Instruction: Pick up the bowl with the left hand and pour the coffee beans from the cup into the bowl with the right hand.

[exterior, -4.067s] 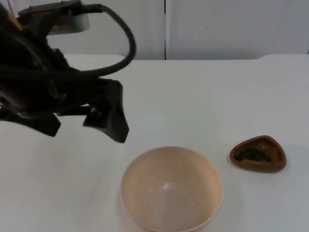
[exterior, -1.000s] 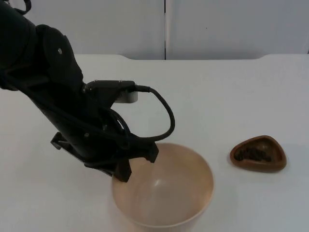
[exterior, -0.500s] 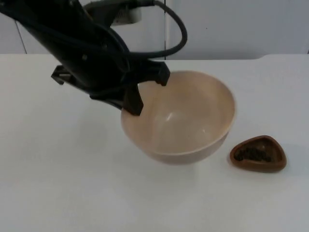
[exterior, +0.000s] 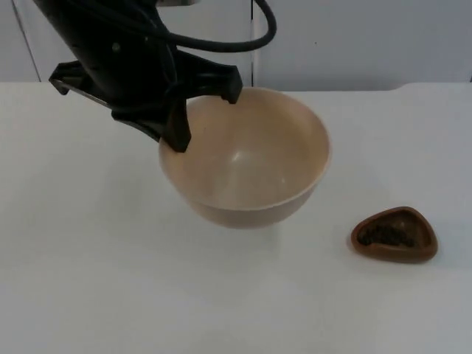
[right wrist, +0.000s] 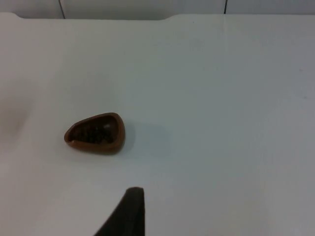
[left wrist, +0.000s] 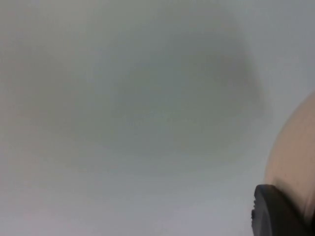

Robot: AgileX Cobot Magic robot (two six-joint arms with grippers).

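Top view, nearest item first: the cup (exterior: 394, 235), a brown, teardrop-shaped dish holding dark coffee beans (exterior: 386, 235), rests flat on the white tabletop (exterior: 88, 280) toward its right edge, on the near half. Beyond it and to the left, the beige bowl (exterior: 247, 158) is off the tabletop, rim tilted slightly toward the camera, interior empty; its soft shadow lies on the surface beneath it. The bowl and the cup are well apart. The left tool (exterior: 203, 110) is closed on the bowl's left rim, one black finger reaching down the outer wall and the other reaching inside the bowl; the left arm rises from there toward the far left corner. Left wrist view: a black fingertip (left wrist: 275, 211) lies against the bowl's beige outer wall, with bare tabletop behind. Right wrist view: the right arm waits above the tabletop, the cup lying ahead of the right tool's fingertip (right wrist: 129, 212) and apart from it; how far the right tool is open cannot be determined. Farthest, the tabletop ends at the grey partition wall (exterior: 354, 44).
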